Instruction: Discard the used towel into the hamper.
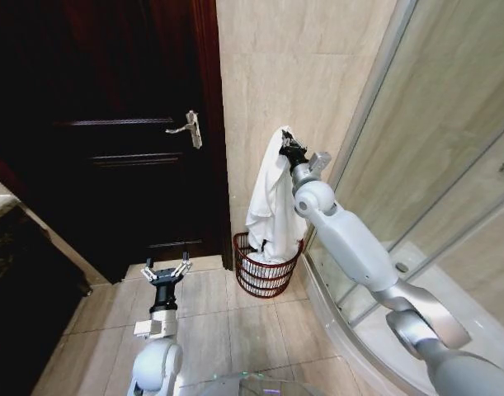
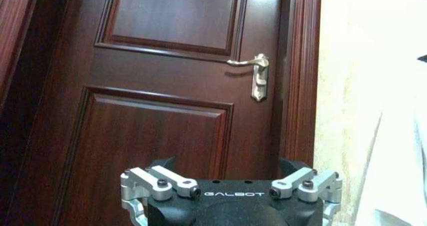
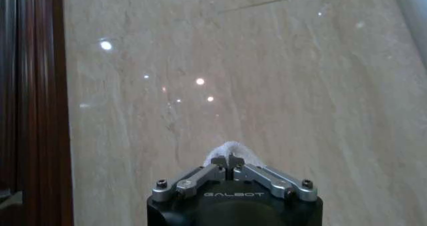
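Observation:
A white towel (image 1: 272,198) hangs from my right gripper (image 1: 288,140), which is shut on its top edge against the beige wall. The cloth drapes straight down, and its lower end sits inside the hamper (image 1: 265,270), a dark reddish-brown open-weave basket on the floor at the wall's foot. In the right wrist view a tuft of towel (image 3: 229,149) pokes out between the closed fingers (image 3: 257,173). My left gripper (image 1: 166,270) stands open low over the floor tiles, left of the hamper, holding nothing. Its fingers (image 2: 157,182) spread wide in the left wrist view, which also shows the towel (image 2: 400,161).
A dark wooden door (image 1: 120,148) with a metal lever handle (image 1: 189,128) is shut to the left. A glass shower enclosure (image 1: 433,148) with a curved white base (image 1: 375,322) stands to the right. A dark cabinet (image 1: 16,272) is at the far left.

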Controlling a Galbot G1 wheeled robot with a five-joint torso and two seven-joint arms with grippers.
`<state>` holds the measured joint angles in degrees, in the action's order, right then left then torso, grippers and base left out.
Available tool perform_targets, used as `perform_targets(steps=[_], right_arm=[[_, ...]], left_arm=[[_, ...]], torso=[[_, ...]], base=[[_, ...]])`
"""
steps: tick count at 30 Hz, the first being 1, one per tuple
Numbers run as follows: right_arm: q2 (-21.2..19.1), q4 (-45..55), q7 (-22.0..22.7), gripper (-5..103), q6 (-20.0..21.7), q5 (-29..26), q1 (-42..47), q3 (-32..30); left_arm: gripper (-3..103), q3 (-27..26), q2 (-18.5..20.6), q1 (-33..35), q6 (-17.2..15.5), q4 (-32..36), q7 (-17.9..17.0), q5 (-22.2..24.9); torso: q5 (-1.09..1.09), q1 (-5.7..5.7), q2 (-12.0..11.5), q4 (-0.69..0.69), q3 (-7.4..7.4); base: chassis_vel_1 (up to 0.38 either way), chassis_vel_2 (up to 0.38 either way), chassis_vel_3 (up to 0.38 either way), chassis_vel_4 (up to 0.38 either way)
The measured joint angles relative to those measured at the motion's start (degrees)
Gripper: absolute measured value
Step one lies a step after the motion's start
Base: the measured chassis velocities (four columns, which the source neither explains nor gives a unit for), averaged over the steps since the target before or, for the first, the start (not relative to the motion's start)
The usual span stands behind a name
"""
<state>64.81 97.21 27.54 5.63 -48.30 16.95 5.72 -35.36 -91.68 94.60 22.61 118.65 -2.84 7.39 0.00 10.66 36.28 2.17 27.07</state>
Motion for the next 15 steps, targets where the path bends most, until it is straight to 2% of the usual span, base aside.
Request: perform_targets(steps=[15], right_arm=[[-2.3,2.8,0.3,2,1.0,-1.8,1.5,-1.9]], left_arm=[[100,0.8,-0.4,1.0,0.2,1.1,-0.1,-2.6]], torso=[[0.00,-1.53,-3.6,0.01,-2.04]], base=[[0.000,0.000,0.000,0.000]])
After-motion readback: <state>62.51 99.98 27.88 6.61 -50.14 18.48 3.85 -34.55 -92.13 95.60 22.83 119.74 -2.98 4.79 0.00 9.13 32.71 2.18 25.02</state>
